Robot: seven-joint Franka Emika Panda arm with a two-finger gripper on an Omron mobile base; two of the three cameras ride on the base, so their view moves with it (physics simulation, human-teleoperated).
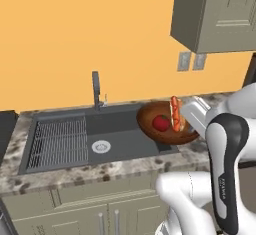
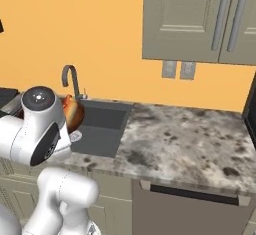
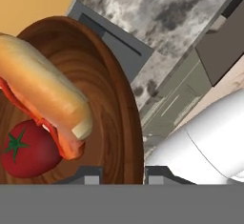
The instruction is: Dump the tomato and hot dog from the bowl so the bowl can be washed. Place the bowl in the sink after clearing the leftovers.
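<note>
Holding the bowl (image 1: 162, 125) by its rim, my fingers (image 3: 90, 174) pinch it tilted above the sink's (image 1: 120, 139) right end, beside the marbled desk (image 2: 190, 139). I see the tomato (image 1: 160, 123) and hot dog (image 1: 175, 114) inside, touching.

Red tomato (image 1: 160, 123), tan-bunned hot dog (image 1: 175, 113), glossy reddish-brown bowl (image 1: 150, 128).
</note>
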